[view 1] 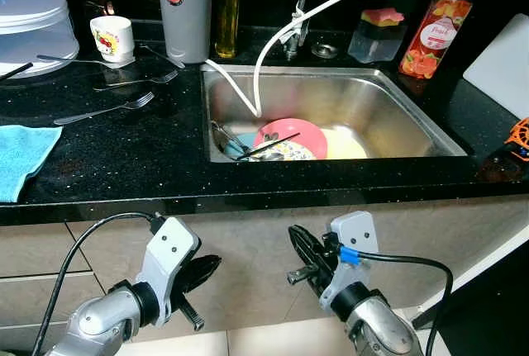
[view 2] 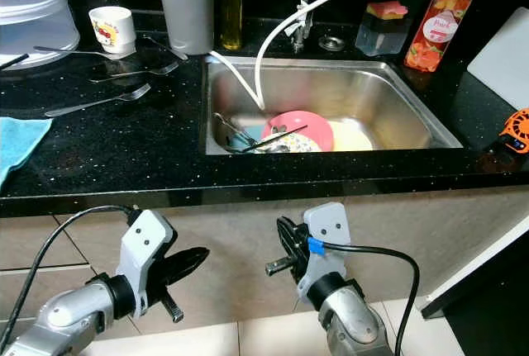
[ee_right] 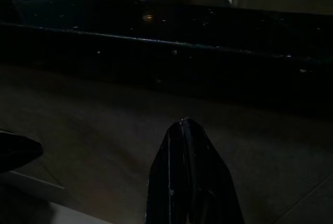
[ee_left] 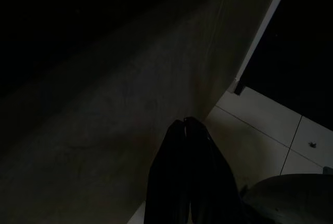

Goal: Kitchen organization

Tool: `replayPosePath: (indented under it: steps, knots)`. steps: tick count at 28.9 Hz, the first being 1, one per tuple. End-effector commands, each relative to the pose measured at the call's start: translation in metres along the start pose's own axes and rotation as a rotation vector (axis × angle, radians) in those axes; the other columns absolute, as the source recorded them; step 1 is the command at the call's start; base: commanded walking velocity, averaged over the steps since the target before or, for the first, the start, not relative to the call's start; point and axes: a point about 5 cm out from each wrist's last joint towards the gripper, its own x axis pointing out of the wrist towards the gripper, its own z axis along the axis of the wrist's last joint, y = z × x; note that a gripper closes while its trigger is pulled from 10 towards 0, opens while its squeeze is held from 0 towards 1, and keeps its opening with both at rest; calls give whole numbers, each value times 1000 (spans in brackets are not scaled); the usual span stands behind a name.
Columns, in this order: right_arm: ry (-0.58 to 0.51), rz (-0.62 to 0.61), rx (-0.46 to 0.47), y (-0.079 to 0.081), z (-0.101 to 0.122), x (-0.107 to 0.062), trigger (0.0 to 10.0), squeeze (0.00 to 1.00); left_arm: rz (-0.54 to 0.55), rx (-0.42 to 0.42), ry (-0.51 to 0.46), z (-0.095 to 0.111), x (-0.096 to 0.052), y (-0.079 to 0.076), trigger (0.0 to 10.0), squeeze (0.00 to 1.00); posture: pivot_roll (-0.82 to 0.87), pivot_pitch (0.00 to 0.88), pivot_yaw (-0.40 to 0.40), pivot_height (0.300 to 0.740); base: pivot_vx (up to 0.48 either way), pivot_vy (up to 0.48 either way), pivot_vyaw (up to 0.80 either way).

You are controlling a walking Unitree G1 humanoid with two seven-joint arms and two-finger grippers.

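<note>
Both arms hang low in front of the beige cabinet face, below the edge of the black speckled stone worktop [view 1: 124, 149]; the left gripper [view 1: 202, 269] has its two black fingers pressed together with nothing between them, and the right gripper [view 1: 304, 250] is likewise closed and empty; the wrist views, though dark, show each pair of fingers meeting at the tips. No item is in hand, so I judge the tidying is at its start, or between picks. Well above and ahead of the grippers sits the stainless steel sink [view 1: 397, 96], holding a round pink plate [view 1: 291, 135], a pale yellow plate [view 1: 343, 145] beside it, and some cutlery lying across them; up and to the left of the left gripper lie three steel forks [view 1: 107, 110], a folded blue cloth [view 1: 21, 158] and a white printed mug [view 1: 112, 39]. The next move probably calls for raising one arm over the worktop edge, spreading its fingers, and reaching for a fork or the sink's dishes.
</note>
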Motion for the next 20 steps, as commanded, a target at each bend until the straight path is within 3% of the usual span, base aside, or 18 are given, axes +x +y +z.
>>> replayPosePath:
  steps: [1,13,20]
  knots:
    - [-5,-23,-6,-4,0,-1,10000,0,-19,-12,-8,-1,3,-3,10000,0,157,0,-63,740,0,0,0]
    - [-25,-19,0,0,3,2,10000,0,-6,6,0,-2,1,-1,10000,0,163,0,-17,740,0,0,0]
    - [-31,-23,-16,1,4,1,10000,0,0,1,-3,-2,1,1,10000,0,164,0,-32,740,0,0,0]
